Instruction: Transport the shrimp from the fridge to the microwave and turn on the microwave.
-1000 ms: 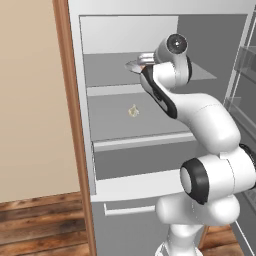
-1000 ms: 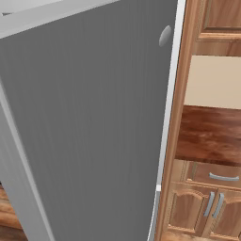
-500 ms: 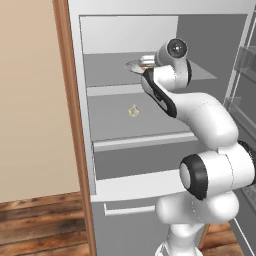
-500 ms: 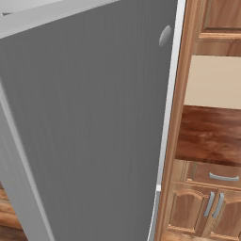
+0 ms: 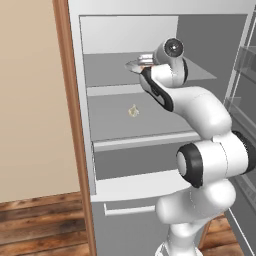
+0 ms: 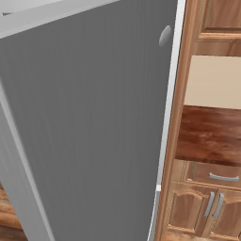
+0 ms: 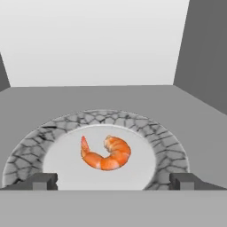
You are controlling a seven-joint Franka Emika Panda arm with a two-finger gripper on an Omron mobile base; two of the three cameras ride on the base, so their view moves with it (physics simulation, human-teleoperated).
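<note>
Arm (image 5: pixel 200 115) inside open fridge (image 5: pixel 150 150)

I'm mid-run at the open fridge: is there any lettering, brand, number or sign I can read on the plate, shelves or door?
None. No words, numbers or signs are readable in any view.
The plate under the shrimp carries just a grey crackle pattern, no text.
The fridge shelves, walls and door are plain grey, unmarked.
The small pale lump on the lower shelf has no label.

The fridge's top shelf (image 5: pixel 200 72) carries a plate (image 7: pixel 168 148). One shelf below the plate, a pale lump (image 5: pixel 133 111) lies.
</note>
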